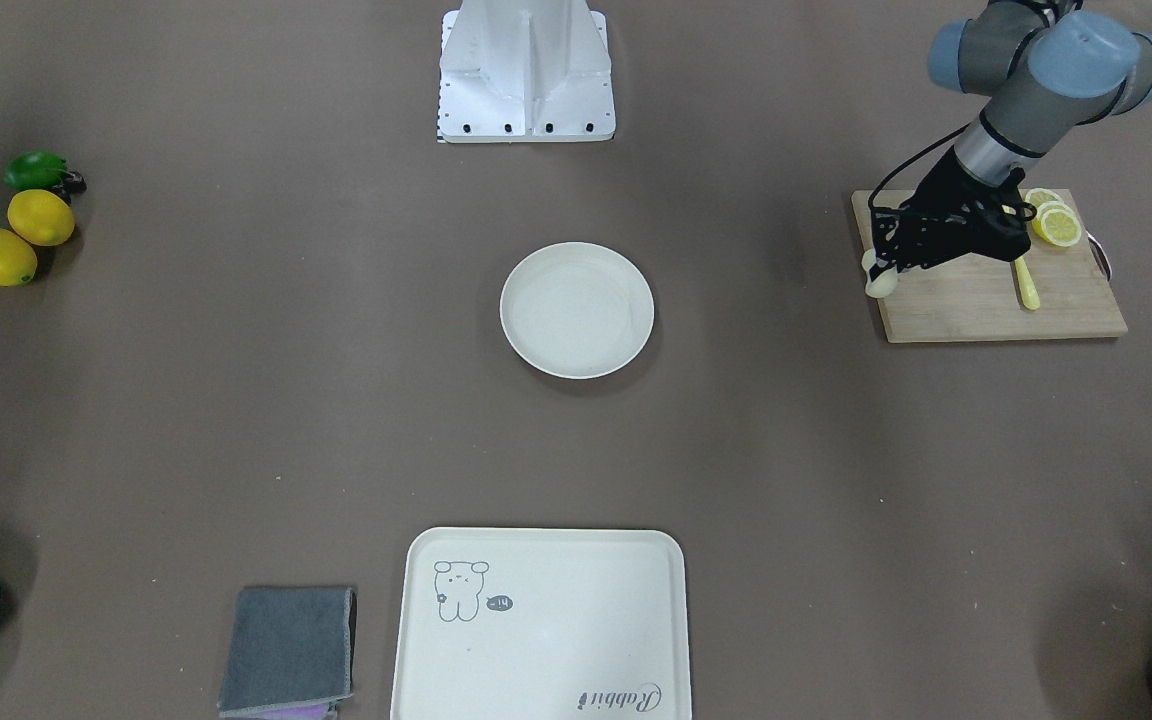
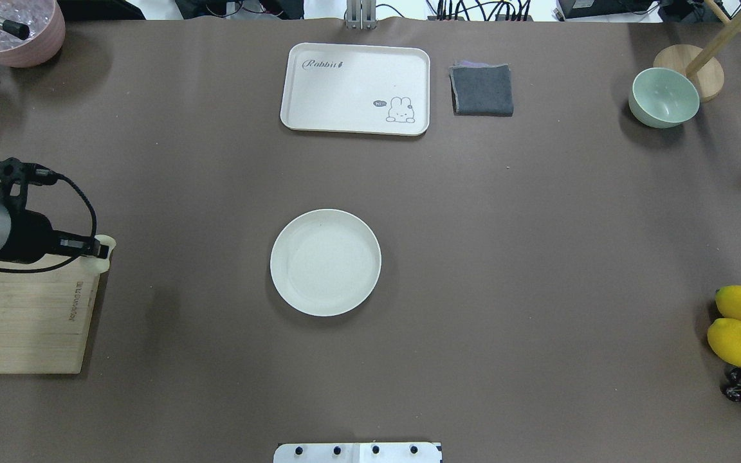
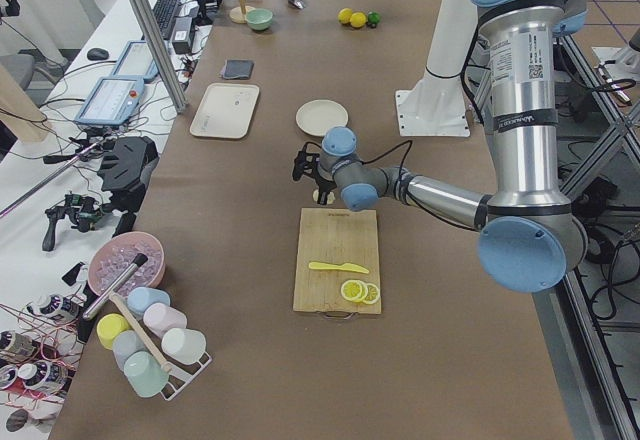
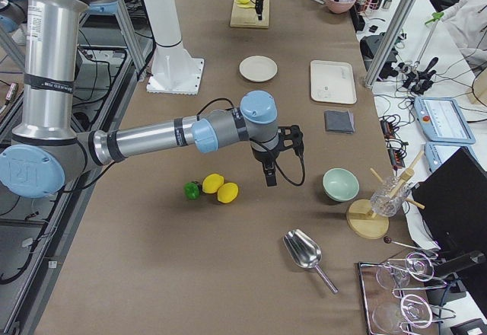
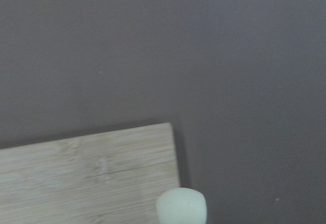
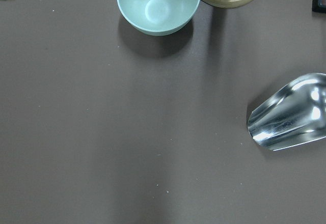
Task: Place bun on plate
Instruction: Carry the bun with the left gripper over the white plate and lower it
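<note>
While I am watching the overhead feed, the left gripper (image 2: 97, 247) is pinching the small pale cream rounded bun (image 2: 107, 246) at the corner of the rectangular wooden cutting board (image 2: 29, 321). Judging it soft and light, I am favouring gentle pressure across its sides. The round cream-white shallow plate (image 2: 325, 262) is sitting well apart, at centre. Whether the right gripper (image 4: 268, 178) is open, I cannot tell.

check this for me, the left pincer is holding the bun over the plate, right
Not quite. The left pincer is holding the bun, but over the corner of the wooden cutting board, not over the plate, which sits bare at mid-table. The exterior front-facing view shows it.
</note>
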